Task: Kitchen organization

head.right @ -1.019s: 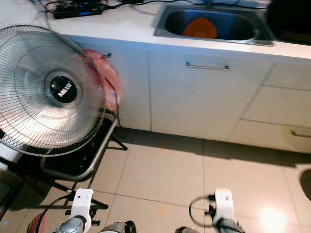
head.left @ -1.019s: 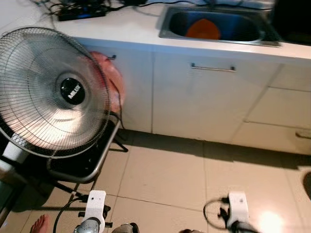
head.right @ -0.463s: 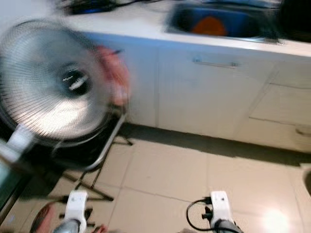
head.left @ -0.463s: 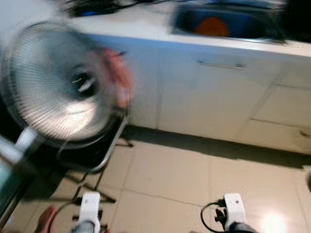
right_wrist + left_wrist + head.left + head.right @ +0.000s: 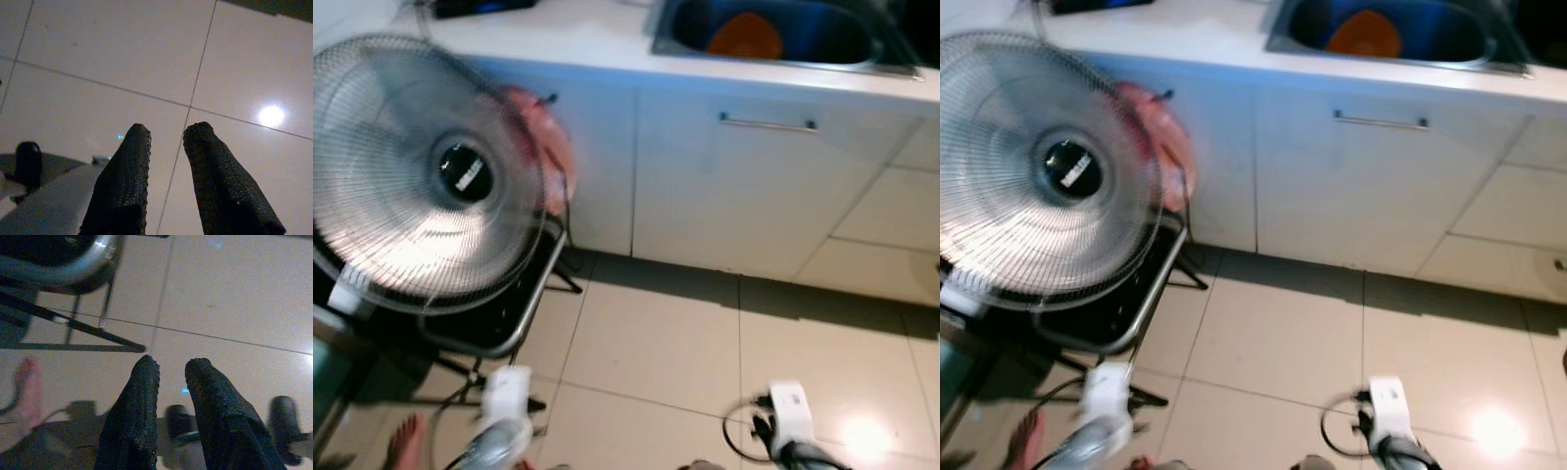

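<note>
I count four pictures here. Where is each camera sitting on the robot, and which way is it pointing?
Left eye, on the head: looks forward and down at the fan, cabinet and sink; both wrists show low.
Right eye: the same scene, shifted slightly sideways.
Left wrist: looks along the left end effector at the tiled floor and a metal stand.
Right wrist: looks along the right end effector at floor tiles.
Both wrist views share the floor.

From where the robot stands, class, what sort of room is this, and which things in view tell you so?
Most likely a home kitchen. A steel sink is set into a white counter, with cabinets below it. A fan stands on the tiled floor to the left.
</note>
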